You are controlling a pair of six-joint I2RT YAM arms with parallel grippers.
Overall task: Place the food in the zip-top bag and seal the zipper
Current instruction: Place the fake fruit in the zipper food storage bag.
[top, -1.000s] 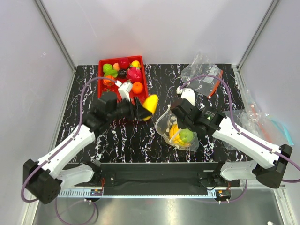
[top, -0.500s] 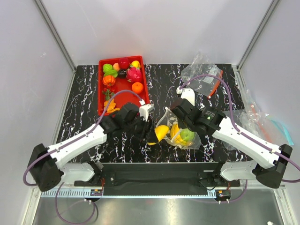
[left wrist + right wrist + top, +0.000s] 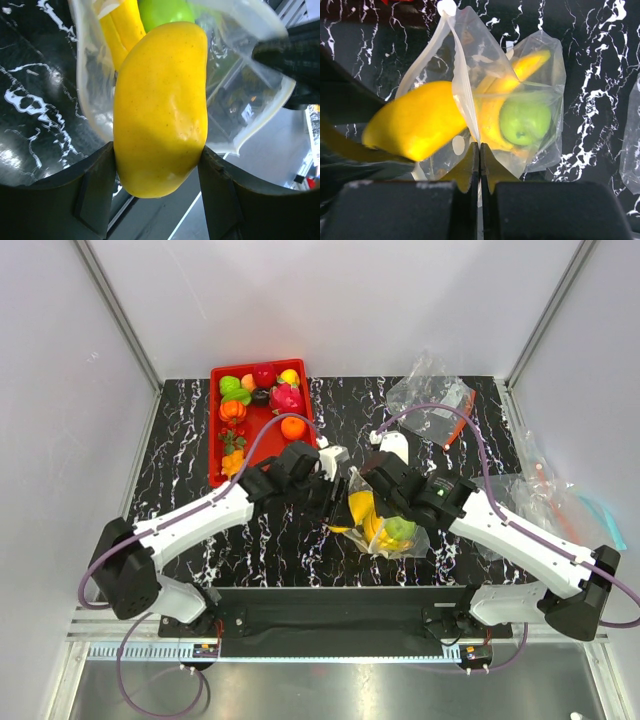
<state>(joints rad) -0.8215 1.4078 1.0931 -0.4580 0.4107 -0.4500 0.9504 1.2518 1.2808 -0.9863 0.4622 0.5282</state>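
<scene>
Centrally in the top view, above the black marbled counter point(image 3: 350, 405), the left fingers point(image 3: 95, 200) clench the yellow oval fruit point(image 3: 160, 110), its far end pushed into the open mouth of the zip-top bag point(image 3: 470, 45). A banana bunch point(image 3: 492, 117) and green apple point(image 3: 525, 121) sit inside. Just right of them, the right fingers point(image 3: 465, 170) are pinched tight on the bag's rim.

A robot test cell in a lab — white panel walls point(image 3: 340, 300), aluminium framing point(image 3: 118, 320), a black marbled tabletop point(image 3: 350, 410).
</scene>
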